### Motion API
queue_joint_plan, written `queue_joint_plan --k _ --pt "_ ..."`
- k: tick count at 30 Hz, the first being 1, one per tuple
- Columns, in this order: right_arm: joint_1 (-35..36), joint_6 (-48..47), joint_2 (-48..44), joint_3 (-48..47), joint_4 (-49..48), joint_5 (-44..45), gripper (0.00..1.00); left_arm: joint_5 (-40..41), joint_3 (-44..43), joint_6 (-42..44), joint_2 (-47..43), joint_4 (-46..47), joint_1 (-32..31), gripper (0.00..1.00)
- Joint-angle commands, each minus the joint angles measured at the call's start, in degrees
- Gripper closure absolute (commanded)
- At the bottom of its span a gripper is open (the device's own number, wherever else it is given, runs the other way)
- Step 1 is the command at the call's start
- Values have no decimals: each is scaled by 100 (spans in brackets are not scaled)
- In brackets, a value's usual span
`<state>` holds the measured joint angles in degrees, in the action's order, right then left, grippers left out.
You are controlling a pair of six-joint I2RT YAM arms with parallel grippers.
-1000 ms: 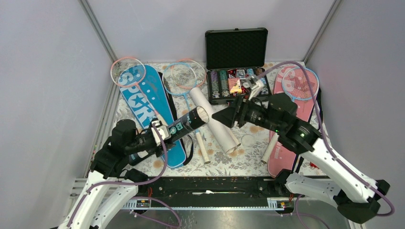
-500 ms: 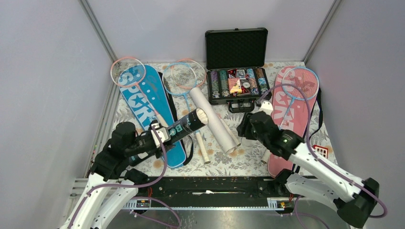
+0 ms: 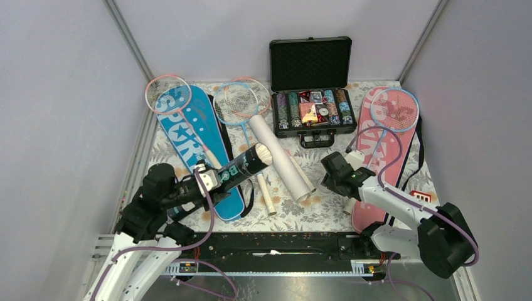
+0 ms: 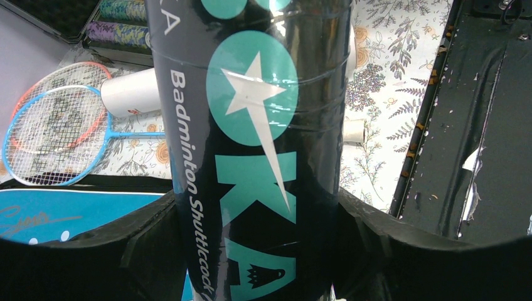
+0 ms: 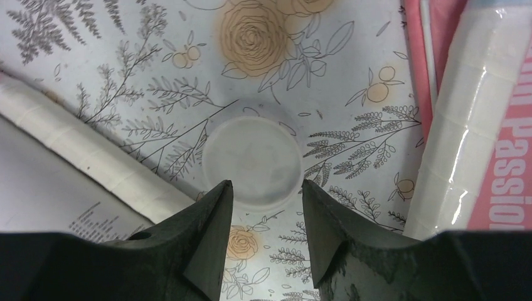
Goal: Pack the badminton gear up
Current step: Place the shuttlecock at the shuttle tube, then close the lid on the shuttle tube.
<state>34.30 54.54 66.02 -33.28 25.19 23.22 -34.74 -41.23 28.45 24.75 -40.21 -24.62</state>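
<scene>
Grey walls close in a flower-printed surface [image 3: 295, 213]. From above, the left arm [image 3: 157, 194] holds a dark tube [image 3: 244, 164] off the surface. It is slanted, with its open mouth pointing up and right toward the white tube [image 3: 282, 157], which lies diagonally mid-surface. Under the dark tube lies the blue cover [image 3: 188, 125], with a pink racket [image 3: 168, 94] across its top. A blue racket [image 3: 233, 103] rests just right of it, over another pink-rimmed one. At the back stands an open case [image 3: 310, 69] of chips. The pink cover [image 3: 411, 141] lies on the right with a second blue racket [image 3: 394, 110] on it, and a red block [image 3: 424, 198] sits by its right edge. The right arm [image 3: 389, 200] reaches down to the surface between the white tube and the pink cover.

Left wrist: the left fingers [image 4: 132, 251] pinch the dark tube from both sides, and its teal star logo and letters fill the middle. Beyond it on the left lie two stacked racket heads, the white tube's end and a strip of blue cover.

Right wrist: the right fingers [image 5: 204, 232] are spread, their tips over the near rim of a clear round lid [image 5: 251, 157] lying flat on the surface. Whether they touch it I cannot tell. The white tube lies to the left with a taped handle [image 5: 75, 150] along it. A second handle [image 5: 464, 106] lies at right on the pink cover.
</scene>
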Motion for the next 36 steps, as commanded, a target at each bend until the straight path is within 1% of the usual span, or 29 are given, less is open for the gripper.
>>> queue_joint_plan --k 1,6,9,13,15,19,22,24,26,27,32,36 --pt "-69 905 178 80 46 548 48 -177 -265 27 -100 337 10 76" --pt "-66 1124 512 103 -176 498 48 -102 -337 74 -101 241 10 75" --pt "-69 1427 619 152 -133 589 51 -112 -414 75 -41 235 14 75" --pt "-67 1749 569 297 -179 706 61 -123 -550 87 32 189 10 75" --pt "-67 1728 614 307 -223 722 65 -100 -560 90 28 189 10 75" --pt "-65 1693 742 188 -114 818 78 -21 -491 133 -35 146 10 75" --pt "-73 1716 739 141 -128 816 83 15 -505 207 -26 75 10 75" --pt "-74 1781 697 189 -228 788 88 -32 -589 214 22 -17 10 75" --pt "-77 1745 662 287 -461 778 97 -52 -626 212 30 -22 11 75" --pt "-89 1635 623 301 -526 817 100 -45 -630 214 43 -15 10 75" --pt "-141 685 -5 244 -650 1015 100 -32 -663 199 77 -22 10 74" --pt "-220 368 -751 157 -473 1111 100 7 -640 255 37 -53 10 74"
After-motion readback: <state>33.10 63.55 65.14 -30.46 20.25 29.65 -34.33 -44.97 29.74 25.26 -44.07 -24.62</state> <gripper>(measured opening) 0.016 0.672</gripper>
